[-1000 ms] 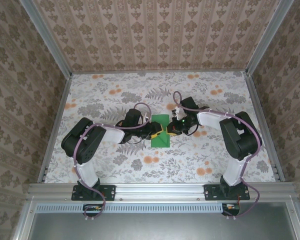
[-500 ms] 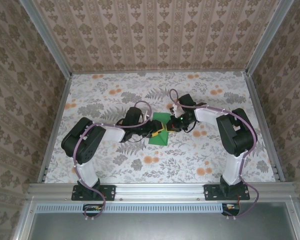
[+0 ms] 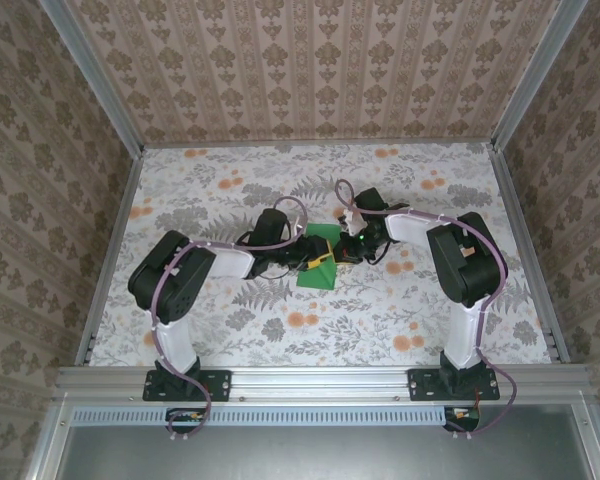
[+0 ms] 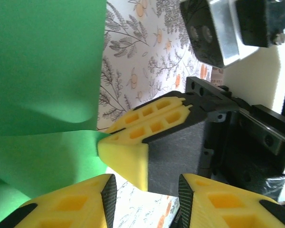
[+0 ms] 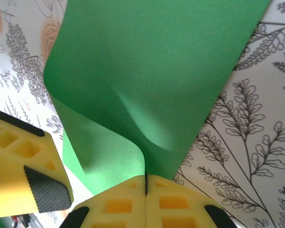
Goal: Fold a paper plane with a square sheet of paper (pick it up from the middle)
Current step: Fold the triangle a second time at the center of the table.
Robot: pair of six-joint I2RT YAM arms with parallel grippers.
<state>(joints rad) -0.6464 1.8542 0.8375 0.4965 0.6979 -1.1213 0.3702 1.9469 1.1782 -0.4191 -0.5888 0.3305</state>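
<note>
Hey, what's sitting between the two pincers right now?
A curled flap of the green paper, seen in the right wrist view: the right pincer pinches its fold, and the left pincer stands open just beside it.

There was one square sheet of paper [image 5: 152, 71] on one table [image 3: 230, 190]. At the paper met two arms, left arm [image 3: 195, 270] and right arm [image 3: 450, 250], with two grippers, left gripper [image 4: 145, 185] and right gripper [image 5: 146, 183].
</note>
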